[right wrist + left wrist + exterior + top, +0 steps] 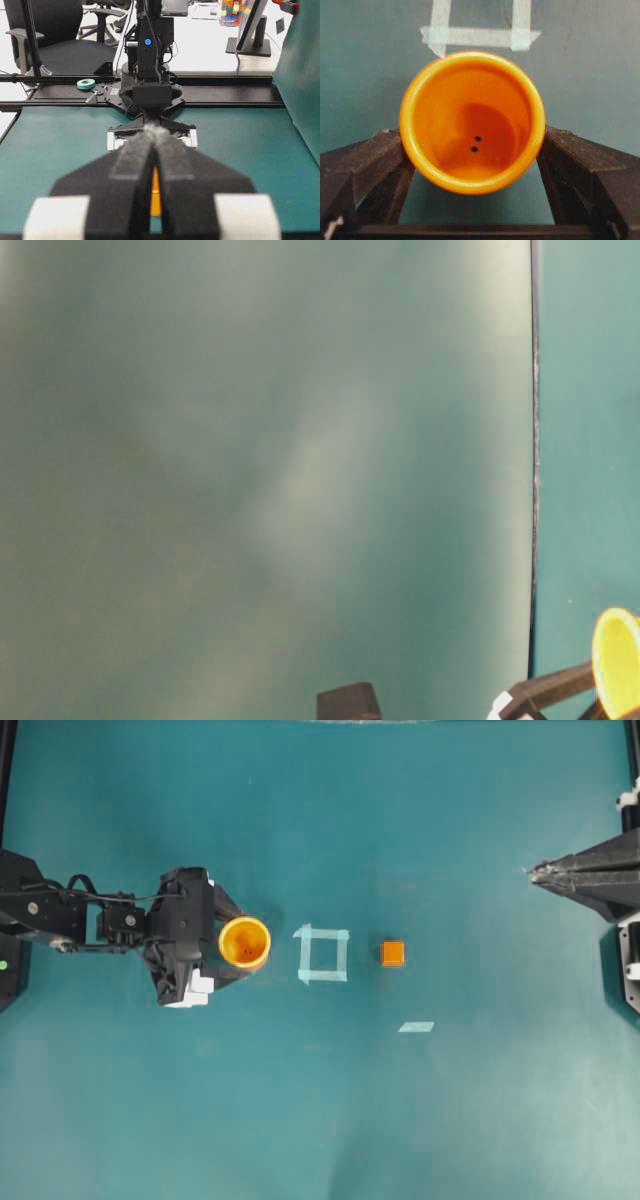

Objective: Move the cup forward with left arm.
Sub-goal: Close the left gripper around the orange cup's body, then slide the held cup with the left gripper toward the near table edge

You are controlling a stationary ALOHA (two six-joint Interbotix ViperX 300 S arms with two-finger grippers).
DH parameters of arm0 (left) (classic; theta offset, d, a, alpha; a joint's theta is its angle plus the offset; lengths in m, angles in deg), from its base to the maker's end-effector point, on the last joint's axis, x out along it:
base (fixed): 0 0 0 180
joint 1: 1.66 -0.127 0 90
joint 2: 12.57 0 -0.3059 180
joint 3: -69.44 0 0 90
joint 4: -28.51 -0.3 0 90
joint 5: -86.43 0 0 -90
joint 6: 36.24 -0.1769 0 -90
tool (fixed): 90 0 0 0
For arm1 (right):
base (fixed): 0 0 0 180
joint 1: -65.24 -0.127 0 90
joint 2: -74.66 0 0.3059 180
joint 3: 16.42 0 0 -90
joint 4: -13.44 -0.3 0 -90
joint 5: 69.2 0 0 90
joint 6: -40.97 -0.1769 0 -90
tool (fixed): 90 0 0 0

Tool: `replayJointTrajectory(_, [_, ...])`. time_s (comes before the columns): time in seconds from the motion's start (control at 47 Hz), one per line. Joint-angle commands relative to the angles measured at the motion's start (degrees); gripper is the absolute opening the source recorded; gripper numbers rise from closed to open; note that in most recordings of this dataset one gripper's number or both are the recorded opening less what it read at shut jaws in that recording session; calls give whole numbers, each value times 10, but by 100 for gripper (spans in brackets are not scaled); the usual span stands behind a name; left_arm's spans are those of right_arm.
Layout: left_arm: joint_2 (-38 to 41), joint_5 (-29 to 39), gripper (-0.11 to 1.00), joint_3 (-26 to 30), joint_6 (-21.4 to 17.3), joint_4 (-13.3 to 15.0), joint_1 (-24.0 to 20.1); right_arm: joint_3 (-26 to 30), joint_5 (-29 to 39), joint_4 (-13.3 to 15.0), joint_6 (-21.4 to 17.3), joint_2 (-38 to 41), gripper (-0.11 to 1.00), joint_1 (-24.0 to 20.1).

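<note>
Left arm (110, 920) stretched low over the table (320, 1120), gripper (472, 165) spread wide and straddling the cup (472, 120), nothing clamped, fingers (370, 160) flanking its sides, likely so as to close on or push it. Cup upright between the fingers, tape square (475, 30) just ahead. Right gripper (155, 150) pressed shut, empty, well apart.

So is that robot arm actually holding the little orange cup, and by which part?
Not yet, it seems. The left gripper stands wide open with a finger either side of the cup, level with its rim. The right gripper is shut on nothing.
</note>
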Motion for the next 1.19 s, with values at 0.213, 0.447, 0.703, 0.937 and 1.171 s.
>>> replayJointTrajectory(0.213, [-4,-22,79,8,-1,-2,-11,19,-1,0,0,1,-1,0])
replayJointTrajectory(0.447, [-7,-22,71,6,1,-2,-8,19,7,0,0,1,0,0])
replayJointTrajectory(0.703, [-9,-31,71,10,0,-2,26,19,7,0,0,0,0,0])
replayJointTrajectory(0.937, [-9,-32,71,17,2,-2,74,20,7,0,-2,0,0,0])
replayJointTrajectory(1.171, [-8,-21,71,32,1,-2,122,23,7,0,-4,0,0,0])
